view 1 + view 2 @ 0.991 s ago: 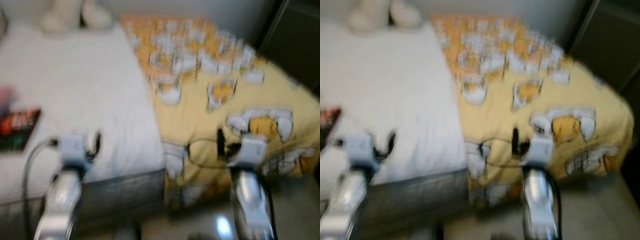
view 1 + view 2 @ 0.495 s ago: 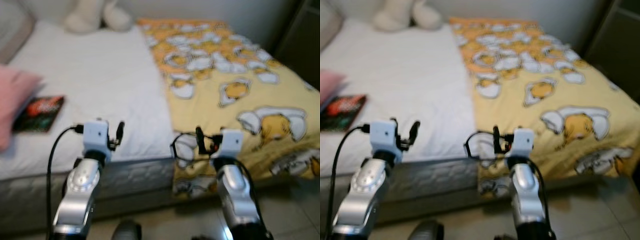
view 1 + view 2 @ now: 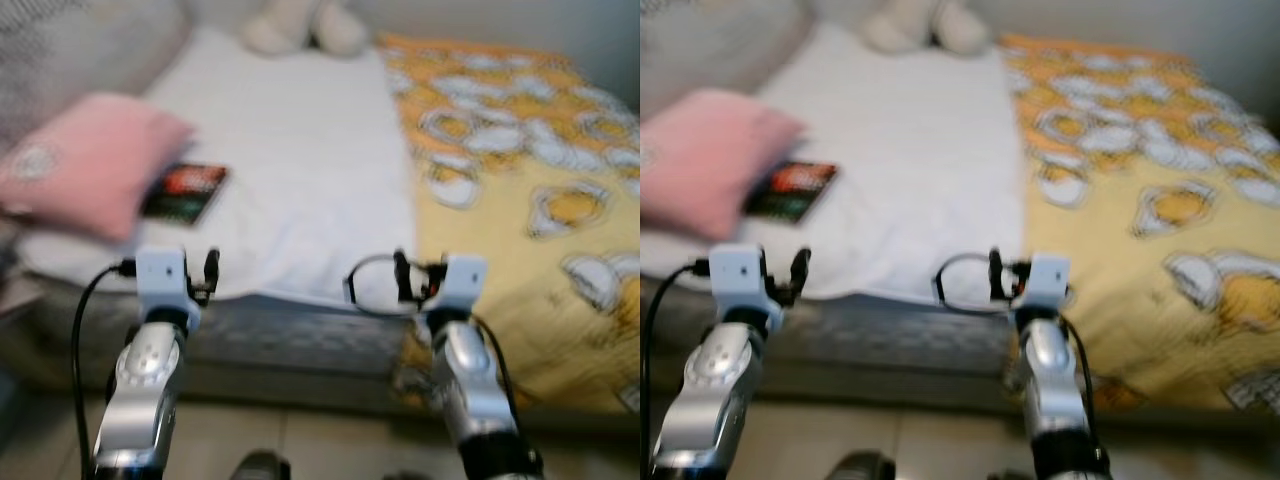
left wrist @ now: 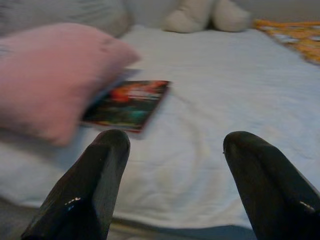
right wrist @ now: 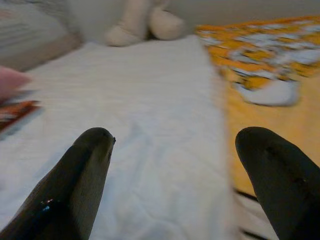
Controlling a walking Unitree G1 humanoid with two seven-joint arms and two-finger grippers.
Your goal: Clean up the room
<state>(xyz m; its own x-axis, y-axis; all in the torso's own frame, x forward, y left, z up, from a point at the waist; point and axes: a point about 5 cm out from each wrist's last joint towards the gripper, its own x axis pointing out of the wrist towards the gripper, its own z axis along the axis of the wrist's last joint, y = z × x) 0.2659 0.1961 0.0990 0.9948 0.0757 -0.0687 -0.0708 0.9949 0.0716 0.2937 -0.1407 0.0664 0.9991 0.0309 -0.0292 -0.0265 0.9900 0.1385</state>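
Observation:
A bed with a white sheet (image 3: 300, 150) stands before me. On it lie a pink pillow (image 3: 90, 165), a dark red book (image 3: 185, 192) partly tucked under the pillow, and a cream plush toy (image 3: 300, 25) at the far end. A yellow blanket (image 3: 540, 190) with cartoon prints covers the bed's right half. My left gripper (image 4: 175, 165) is open, held at the bed's near edge and pointing toward the book (image 4: 127, 105). My right gripper (image 5: 172, 170) is open too, above the near edge by the sheet's border with the blanket (image 5: 270, 55).
A grey pillow (image 3: 70, 45) lies at the far left behind the pink one. The mattress side (image 3: 290, 340) and pale floor (image 3: 330, 440) run below my arms. The views are blurred by motion.
The camera has swung left: the pink pillow and book now sit well in view and the blanket has slid right. Both arms keep their raised pose with fingers open.

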